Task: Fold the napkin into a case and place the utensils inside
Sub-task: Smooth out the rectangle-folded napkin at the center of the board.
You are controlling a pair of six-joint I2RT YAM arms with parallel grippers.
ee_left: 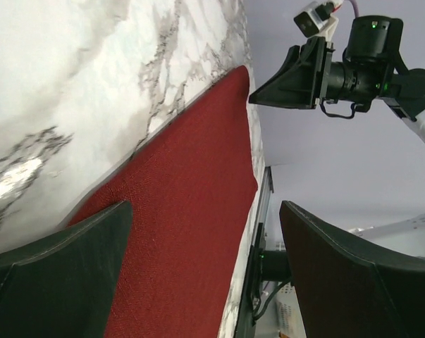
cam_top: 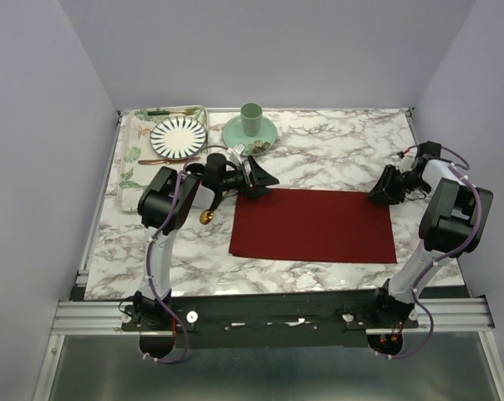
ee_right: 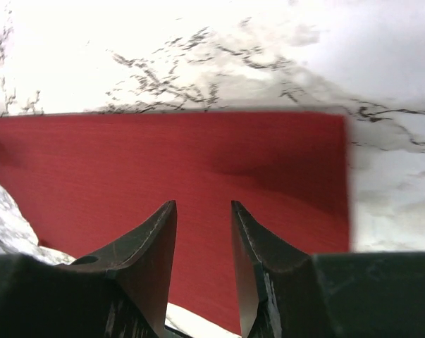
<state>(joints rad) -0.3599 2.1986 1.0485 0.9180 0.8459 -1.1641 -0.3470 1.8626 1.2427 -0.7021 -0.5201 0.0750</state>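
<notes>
Flat dark red cloth napkin, long axis left-right on marble counter. Left claw spread wide at far-left corner; right claw half-parted, empty, at far-right corner.

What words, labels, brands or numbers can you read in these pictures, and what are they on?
None can be read.
The napkin, the striped plate, the green cup and the marble table show no writing.
Any marking on the left arm or the right arm is too small to tell.
</notes>
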